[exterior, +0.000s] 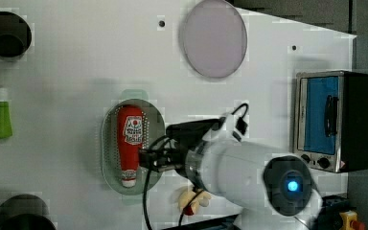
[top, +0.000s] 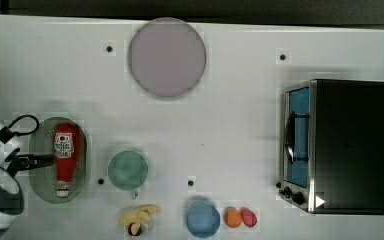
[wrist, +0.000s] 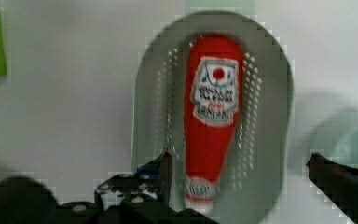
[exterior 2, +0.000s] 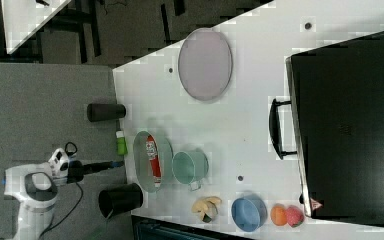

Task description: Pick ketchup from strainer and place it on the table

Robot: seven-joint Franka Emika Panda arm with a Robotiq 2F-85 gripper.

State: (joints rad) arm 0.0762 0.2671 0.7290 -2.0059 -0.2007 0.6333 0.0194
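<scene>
My fingers [wrist: 237, 168] hang spread to nearly their full width above the pale green oval plastic strainer [top: 39, 150], holding nothing. In the wrist view one dark finger shows on each side of the small red squeeze bottle of ketchup [wrist: 212, 116], clear of it, and the capped end lies between them.

The ketchup lies flat along the strainer's perforated bottom, label up. In the top view its white cap points to 6 o'clock and its broad base to 12 o'clock. It takes up nearly the whole length of the basket. The strainer rests on the large white bench [top: 240, 125], near the top view's left edge.

From the strainer, as the top view shows it, a round green cup [top: 128, 170] stands just beside it at 3 o'clock. A large grey-lilac round plate [top: 166, 57] sits well apart at 1 o'clock. A banana-coloured toy fruit cluster [top: 139, 218] lies at 4 o'clock. Further along at 4 o'clock come a blue round bowl [top: 203, 219], an orange round fruit [top: 233, 217] and a red round fruit [top: 248, 217], the two fruits touching. A black toaster oven with a blue glass door [top: 337, 146] stands far off at 3 o'clock.

In the left view my white arm [exterior: 239, 167] reaches over the bench toward the strainer. A green bottle [exterior: 0, 117] lies at the left view's left edge.
</scene>
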